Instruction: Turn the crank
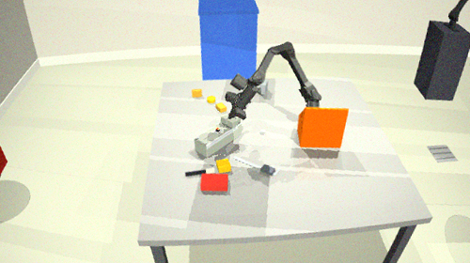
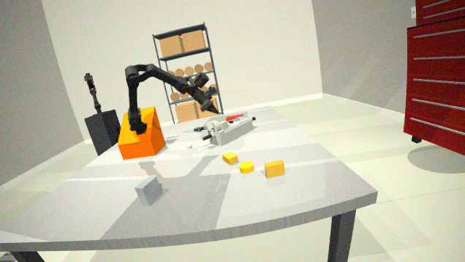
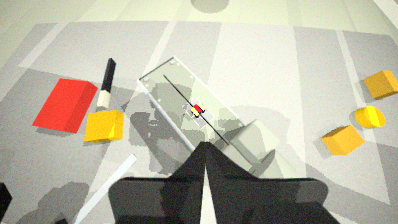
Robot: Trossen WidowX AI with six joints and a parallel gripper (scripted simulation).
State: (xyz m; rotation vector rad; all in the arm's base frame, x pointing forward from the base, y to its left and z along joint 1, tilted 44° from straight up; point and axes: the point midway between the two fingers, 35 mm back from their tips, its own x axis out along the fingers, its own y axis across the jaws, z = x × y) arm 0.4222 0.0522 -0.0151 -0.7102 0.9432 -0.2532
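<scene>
The machine [image 1: 215, 142] [image 2: 235, 129] [image 3: 172, 107] is a pale grey box lying on the table, with a thin dark screw along its top. Its slide carries a red pointer [image 3: 198, 108], and small brass-yellow marks sit close on either side of it. The dark crank handle [image 2: 206, 138] sticks out of the round end that faces the arm. My gripper [image 1: 236, 115] [image 2: 216, 110] [image 3: 204, 145] is shut with nothing between the fingers. It hovers above the crank end of the machine and touches nothing.
An orange box [image 1: 321, 127] [image 2: 140, 140] stands by the arm's base. Three yellow blocks [image 1: 211, 99] [image 2: 246, 167] [image 3: 370, 116] lie to one side of the machine. A red block [image 1: 215, 182] [image 3: 65, 105], a yellow cube [image 1: 223, 165] [image 3: 103, 126], a black and white marker [image 3: 107, 82] and a white stick [image 1: 245, 161] lie at the other. A grey cube [image 2: 148, 189] stands apart.
</scene>
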